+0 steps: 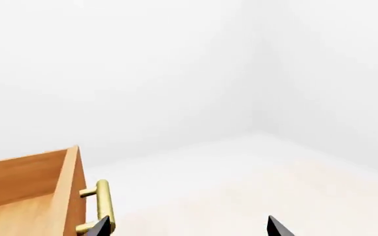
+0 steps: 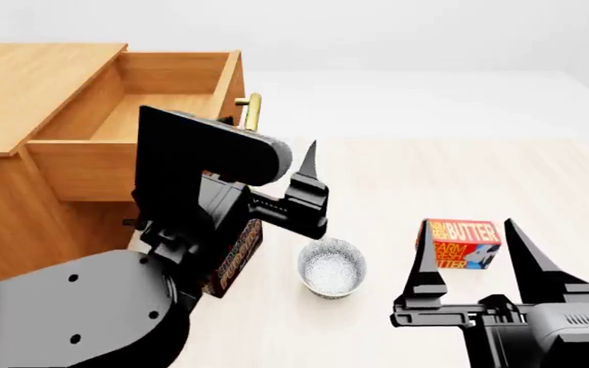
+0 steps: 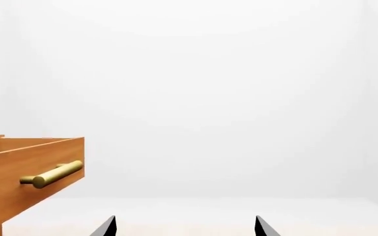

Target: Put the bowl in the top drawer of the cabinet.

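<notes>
Plainly, the bowl [image 2: 331, 267] sits low and centre in the head view on the table [image 2: 428, 176], probably light, rigid, glazed-slippery and chippable, so a pinch across its rim looks best. Both the left gripper [image 2: 310, 188] and right gripper [image 2: 475, 264] hang spread and empty; the top drawer [image 2: 120, 115] gapes open, upper left.

The boxy light-brown wooden cabinet [image 2: 8, 84] and its pulled-out wooden top drawer [image 2: 172, 77] look smooth and matt, with fine grain. The brass bar handle [image 2: 252, 110] is shiny metal. The small speckled white bowl [image 2: 331, 267] looks like glazed ceramic. The red butter box [image 2: 462, 244] looks like printed cardboard.
</notes>
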`<state>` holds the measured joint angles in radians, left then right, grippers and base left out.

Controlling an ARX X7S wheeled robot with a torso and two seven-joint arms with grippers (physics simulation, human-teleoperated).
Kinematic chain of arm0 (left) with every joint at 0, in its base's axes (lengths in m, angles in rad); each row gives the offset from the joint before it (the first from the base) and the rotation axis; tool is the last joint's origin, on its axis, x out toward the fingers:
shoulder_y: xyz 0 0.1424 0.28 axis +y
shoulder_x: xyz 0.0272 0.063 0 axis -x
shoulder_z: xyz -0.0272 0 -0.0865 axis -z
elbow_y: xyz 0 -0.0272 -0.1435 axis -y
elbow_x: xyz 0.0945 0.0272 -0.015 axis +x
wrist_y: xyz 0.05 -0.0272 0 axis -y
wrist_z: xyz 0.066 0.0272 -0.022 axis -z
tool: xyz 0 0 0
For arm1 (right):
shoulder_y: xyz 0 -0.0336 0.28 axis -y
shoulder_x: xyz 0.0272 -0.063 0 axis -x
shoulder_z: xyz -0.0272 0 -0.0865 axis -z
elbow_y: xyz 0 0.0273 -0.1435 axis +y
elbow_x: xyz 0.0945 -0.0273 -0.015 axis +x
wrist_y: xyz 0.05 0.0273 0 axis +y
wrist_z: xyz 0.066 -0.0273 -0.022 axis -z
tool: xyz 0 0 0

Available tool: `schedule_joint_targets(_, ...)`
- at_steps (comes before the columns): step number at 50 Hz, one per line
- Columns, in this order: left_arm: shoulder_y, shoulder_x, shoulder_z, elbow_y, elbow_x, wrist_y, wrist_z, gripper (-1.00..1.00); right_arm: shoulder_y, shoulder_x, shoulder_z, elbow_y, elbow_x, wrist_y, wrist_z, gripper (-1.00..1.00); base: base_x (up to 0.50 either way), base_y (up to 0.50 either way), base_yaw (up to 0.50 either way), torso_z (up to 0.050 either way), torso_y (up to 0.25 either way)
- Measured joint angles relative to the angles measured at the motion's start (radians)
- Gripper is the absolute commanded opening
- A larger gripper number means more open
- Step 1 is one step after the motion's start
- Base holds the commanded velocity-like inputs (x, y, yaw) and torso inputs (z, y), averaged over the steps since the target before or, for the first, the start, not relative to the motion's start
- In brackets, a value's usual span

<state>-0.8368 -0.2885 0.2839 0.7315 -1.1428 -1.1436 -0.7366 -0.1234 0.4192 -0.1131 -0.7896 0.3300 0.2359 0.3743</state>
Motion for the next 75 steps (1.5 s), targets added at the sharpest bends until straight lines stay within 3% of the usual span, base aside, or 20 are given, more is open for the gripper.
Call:
schedule_joint_targets(15,0.200,-0.033,0.154,0.015,0.183,0.125,0.125,1.00,-0.004,0.015,0.036,-0.015,0.022,0.006,0.015,1.00,0.00,0.00,0.00,0.000,0.000)
schedule_joint_targets(29,0.264,-0.035,0.288,-0.110,0.322,0.202,0.225,1.00,-0.012,0.019,0.039,-0.019,0.024,-0.001,0.022,1.00,0.00,0.00,0.00,0.000,0.000)
schedule_joint_targets(58,0.004,0.065,0.293,-0.522,0.242,0.013,0.328,1.00,-0.027,0.029,0.045,-0.028,0.030,-0.013,0.030,1.00,0.00,0.00,0.00,0.000,0.000)
schedule_joint_targets(75,-0.111,0.105,0.279,-0.724,0.214,-0.016,0.395,1.00,-0.027,0.034,0.046,-0.028,0.036,-0.016,0.034,1.00,0.00,0.00,0.00,0.000,0.000)
